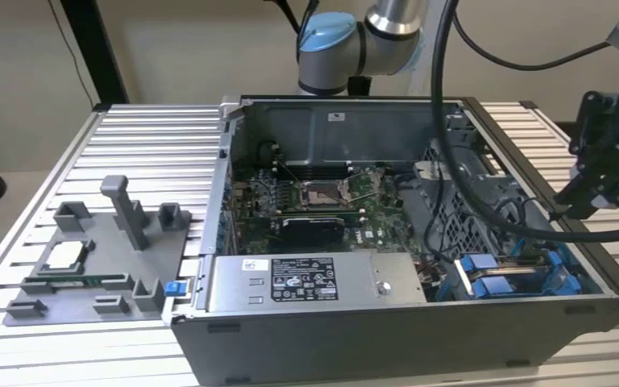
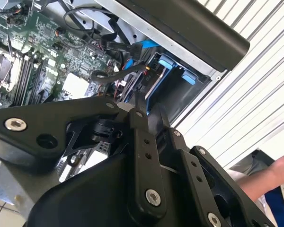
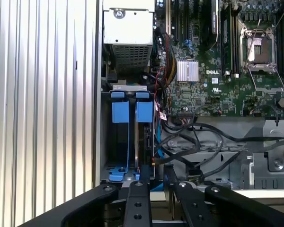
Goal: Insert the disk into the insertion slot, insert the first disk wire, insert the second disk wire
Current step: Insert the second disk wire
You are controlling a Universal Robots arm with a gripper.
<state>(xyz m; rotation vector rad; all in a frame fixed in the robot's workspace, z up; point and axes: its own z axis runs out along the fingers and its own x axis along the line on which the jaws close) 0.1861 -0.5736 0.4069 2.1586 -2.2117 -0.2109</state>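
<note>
Ribbed aluminium counter (image 1: 62, 153), silver, with long parallel grooves. On it lies an open grey sheet-metal PC case (image 1: 396, 339), its green motherboard (image 1: 321, 201) exposed.

Arm (image 1: 337, 40): pale-blue joint caps, silver tube, behind the case.

Grey plastic fixture tray (image 1: 84, 266) with upright posts lies on the counter at the exterior view's left. It is just beside the case.

Grey metal box with a white sticker (image 1: 309, 282): rectangular, inside the case along its near wall.

Insertion slot (image 3: 104, 142): narrow grey sheet-metal bay with blue plastic fittings, next to the case's side wall.

Disk (image 3: 144, 135): stands on edge in the slot and is seen edge-on in the first wrist view. Its long axis runs parallel to that wall. Its bright blue tab end points toward the grey metal box. A second blue tab (image 3: 120, 112) sits just beside it.

Tool (image 1: 573, 201): matt black linkage with silver screw heads. It hangs above the case rim at the exterior view's right, apart from the disk. It is spread open. Nothing shows in its grasp.

Black cables (image 3: 194, 142): round and glossy, looped just beside the slot.

The second wrist view alone shows a person's forearm (image 2: 270, 172) beyond the counter. The tray appears in the exterior view.
</note>
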